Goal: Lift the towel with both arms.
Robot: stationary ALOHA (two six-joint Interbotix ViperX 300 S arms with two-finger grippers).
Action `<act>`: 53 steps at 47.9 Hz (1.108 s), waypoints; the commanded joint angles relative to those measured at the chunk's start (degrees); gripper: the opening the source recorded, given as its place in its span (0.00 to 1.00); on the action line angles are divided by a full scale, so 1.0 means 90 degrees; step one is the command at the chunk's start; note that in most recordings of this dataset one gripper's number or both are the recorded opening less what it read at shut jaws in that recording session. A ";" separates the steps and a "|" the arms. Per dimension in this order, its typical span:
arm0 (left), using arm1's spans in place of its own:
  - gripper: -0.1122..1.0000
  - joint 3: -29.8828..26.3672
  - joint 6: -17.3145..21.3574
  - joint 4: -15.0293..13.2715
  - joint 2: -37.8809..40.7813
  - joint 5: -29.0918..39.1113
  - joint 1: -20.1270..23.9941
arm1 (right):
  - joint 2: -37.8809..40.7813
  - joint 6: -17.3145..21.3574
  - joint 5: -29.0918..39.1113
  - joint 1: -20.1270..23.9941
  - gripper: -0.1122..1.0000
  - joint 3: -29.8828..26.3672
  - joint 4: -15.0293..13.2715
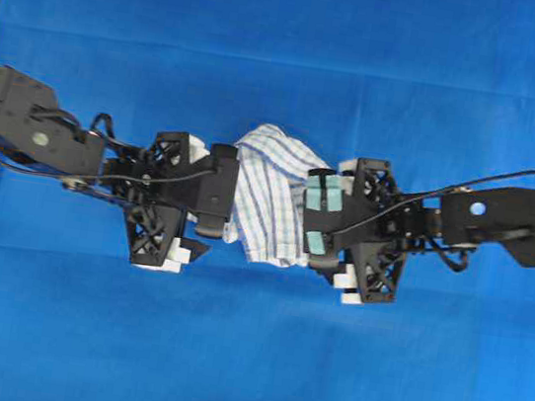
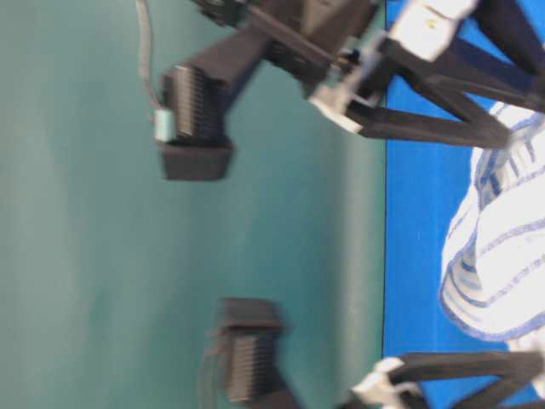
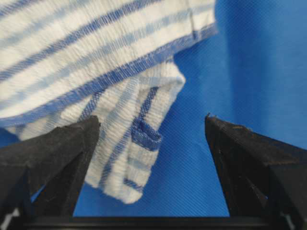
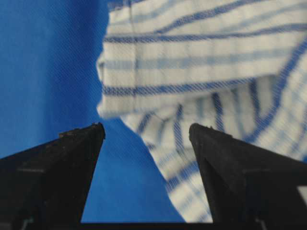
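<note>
Crumpled white blue-striped cloth towel (image 1: 266, 195) flat on blue table cover (image 1: 245, 357); left black gripper (image 3: 151, 125) and right black gripper (image 4: 146, 132) both wide, empty; advise each straddle nearest hem fold before closing

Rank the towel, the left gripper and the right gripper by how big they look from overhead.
1. Towel, largest.
2. Left gripper and right gripper look about alike, so I won't rank them.

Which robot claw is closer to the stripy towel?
Neither clearly: both are right at it. The left gripper sits open at the towel's left edge, the right gripper open at its right edge.
</note>
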 commanded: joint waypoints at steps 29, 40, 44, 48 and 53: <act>0.35 0.0020 0.0010 -0.0020 0.0264 -0.0322 0.0049 | 0.0410 0.0000 -0.0742 -0.0137 0.51 -0.0146 0.0117; 0.16 -0.0059 0.0010 -0.0020 0.0234 -0.0049 0.0049 | 0.0400 -0.0029 -0.0713 -0.0176 0.15 -0.0146 0.0098; 0.16 -0.0127 0.0010 -0.0020 0.0195 0.0059 0.0049 | 0.0381 -0.0029 -0.0674 -0.0176 0.15 -0.0146 0.0098; 0.16 -0.0244 0.0010 -0.0020 0.0098 0.0215 0.0039 | 0.0322 -0.0029 -0.0605 -0.0176 0.15 -0.0146 0.0098; 0.16 -0.0400 0.0000 -0.0020 -0.0146 0.0605 0.0039 | 0.0098 -0.0020 -0.0400 -0.0166 0.15 -0.0176 0.0107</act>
